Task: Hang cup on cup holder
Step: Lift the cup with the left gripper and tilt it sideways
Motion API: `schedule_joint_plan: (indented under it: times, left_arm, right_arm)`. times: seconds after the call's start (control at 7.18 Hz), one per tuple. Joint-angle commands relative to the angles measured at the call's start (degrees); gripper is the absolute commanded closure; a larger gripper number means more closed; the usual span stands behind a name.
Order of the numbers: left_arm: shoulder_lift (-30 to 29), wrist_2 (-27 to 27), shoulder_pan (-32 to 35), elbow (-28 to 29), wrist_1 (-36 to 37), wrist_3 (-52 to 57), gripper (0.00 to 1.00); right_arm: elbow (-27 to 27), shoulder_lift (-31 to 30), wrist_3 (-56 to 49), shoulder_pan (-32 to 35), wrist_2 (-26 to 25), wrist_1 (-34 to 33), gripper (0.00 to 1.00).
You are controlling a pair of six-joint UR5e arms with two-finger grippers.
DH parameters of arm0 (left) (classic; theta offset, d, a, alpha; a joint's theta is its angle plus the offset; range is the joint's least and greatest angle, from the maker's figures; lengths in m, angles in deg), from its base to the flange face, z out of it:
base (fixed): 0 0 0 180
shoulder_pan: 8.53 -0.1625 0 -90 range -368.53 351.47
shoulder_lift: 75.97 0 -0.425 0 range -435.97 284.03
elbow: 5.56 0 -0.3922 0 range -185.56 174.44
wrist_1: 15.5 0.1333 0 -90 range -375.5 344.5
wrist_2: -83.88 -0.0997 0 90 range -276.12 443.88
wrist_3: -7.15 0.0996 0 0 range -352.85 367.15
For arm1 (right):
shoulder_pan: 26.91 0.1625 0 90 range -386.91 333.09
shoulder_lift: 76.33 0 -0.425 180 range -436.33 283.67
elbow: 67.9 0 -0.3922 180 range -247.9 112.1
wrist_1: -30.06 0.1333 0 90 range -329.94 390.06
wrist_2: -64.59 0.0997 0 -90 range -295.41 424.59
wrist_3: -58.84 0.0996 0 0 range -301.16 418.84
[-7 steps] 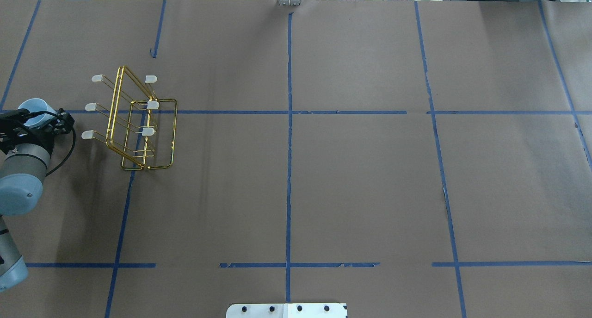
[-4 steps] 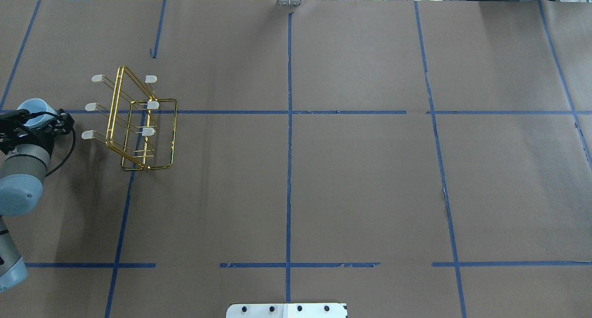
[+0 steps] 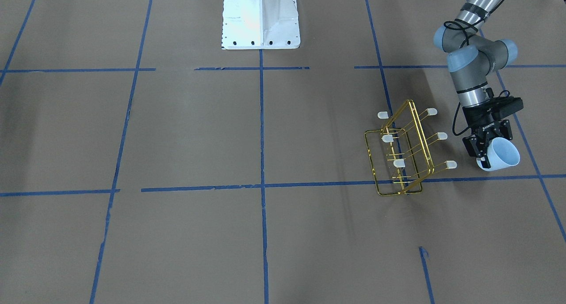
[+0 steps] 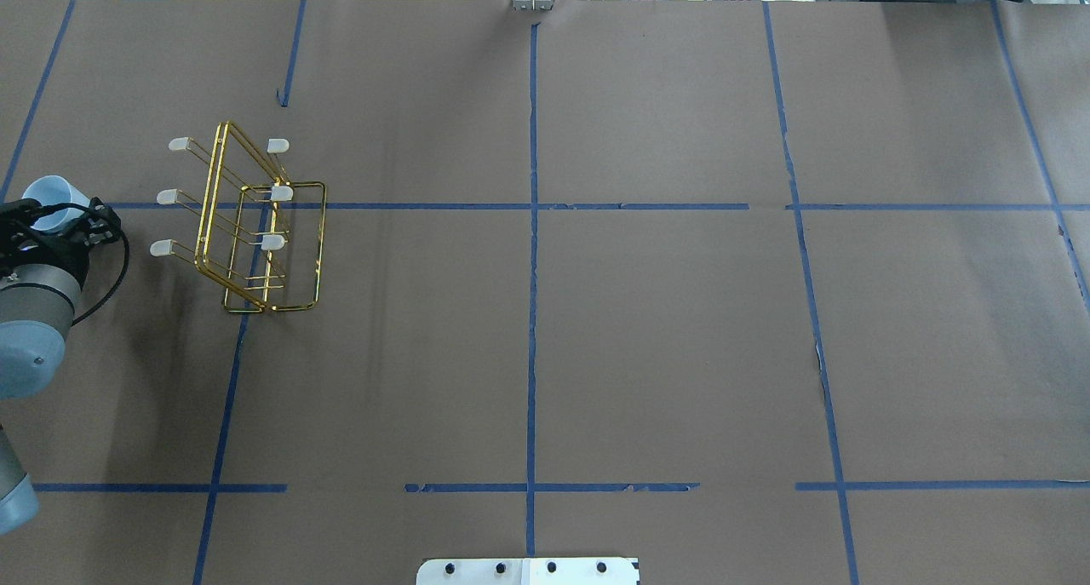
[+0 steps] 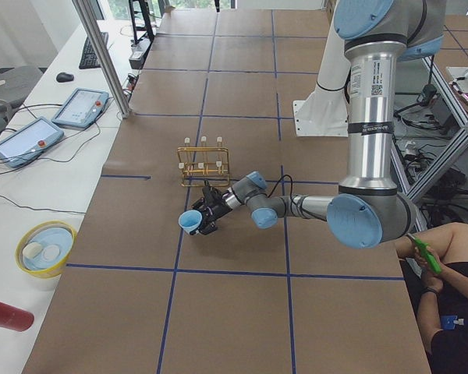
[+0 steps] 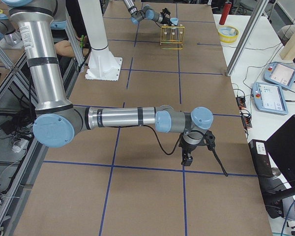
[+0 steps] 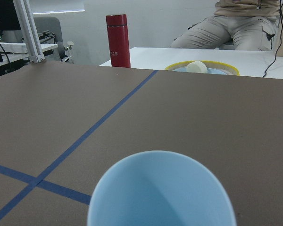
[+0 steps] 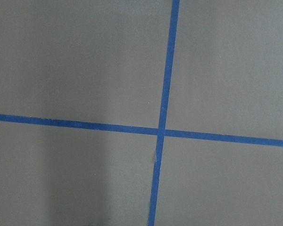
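The cup (image 7: 161, 193) was cut off at the wrist view's bottom edge; the right gripper (image 6: 186, 160) was too small to judge.

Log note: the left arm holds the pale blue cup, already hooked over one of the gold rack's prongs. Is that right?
Not hooked. The left gripper holds the cup apart from the cup holder, all six prongs bare, as the front-facing view shows.

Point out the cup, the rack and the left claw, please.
cup (image 3: 503, 157), front-facing view, on its side wall.
rack (image 3: 403, 152), front-facing view, middle of its wire frame.
left claw (image 3: 486, 151), front-facing view, midway between fingertips, at the cup's base.
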Motion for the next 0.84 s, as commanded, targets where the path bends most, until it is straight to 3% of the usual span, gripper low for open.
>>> schedule_joint_plan:
  times: [0.0,0.28,0.7]
  left_arm:
    - [6.1,3.5,2.9,-9.9,0.0,0.7,1.00]
    - [12.1,9.1,6.2,-18.6,-0.7,1.5,1.00]
    - [16.9,12.3,9.3,-22.2,-23.4,-1.9,1.00]
  right_arm:
    - [0.0,0.0,0.0,0.0,0.0,0.1,0.00]
    - [0.0,0.0,0.0,0.0,0.0,0.1,0.00]
    - [0.0,0.0,0.0,0.0,0.0,0.1,0.00]
